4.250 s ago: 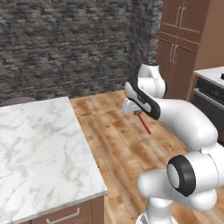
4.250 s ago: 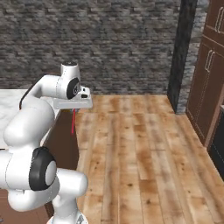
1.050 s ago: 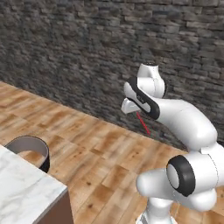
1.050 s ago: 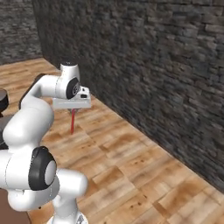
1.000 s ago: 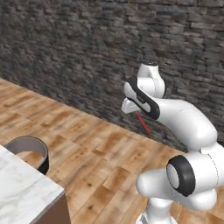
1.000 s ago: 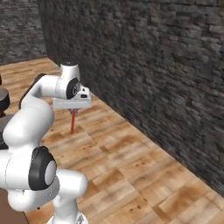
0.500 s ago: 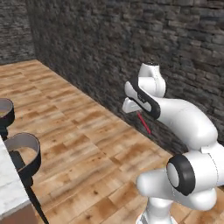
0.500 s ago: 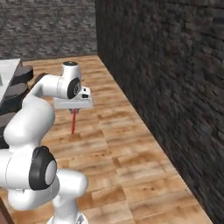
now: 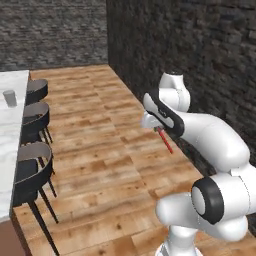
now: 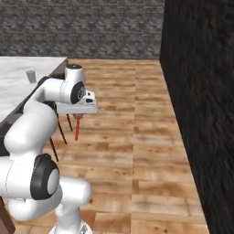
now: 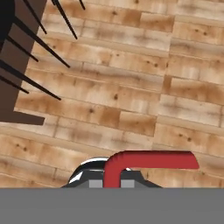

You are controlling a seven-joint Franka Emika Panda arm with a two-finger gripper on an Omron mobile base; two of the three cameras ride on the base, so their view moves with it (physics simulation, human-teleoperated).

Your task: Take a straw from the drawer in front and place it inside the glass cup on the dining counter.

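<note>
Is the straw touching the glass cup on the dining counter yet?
Apart. In the left base view the straw hangs from the end effector over the wood floor, while the glass cup stands far off on the dining counter.

A warm plank wood floor point(image 9: 100, 150) ran back to a grey stone wall point(image 9: 50, 30) at the far end; a much darker stone wall point(image 10: 201, 91) met the grey one at a corner and ran along one side of the floor. Black round stools point(image 9: 32, 117) stood in a row on thin dark legs on the floor, opposite the dark wall; the light was even and soft.
</note>
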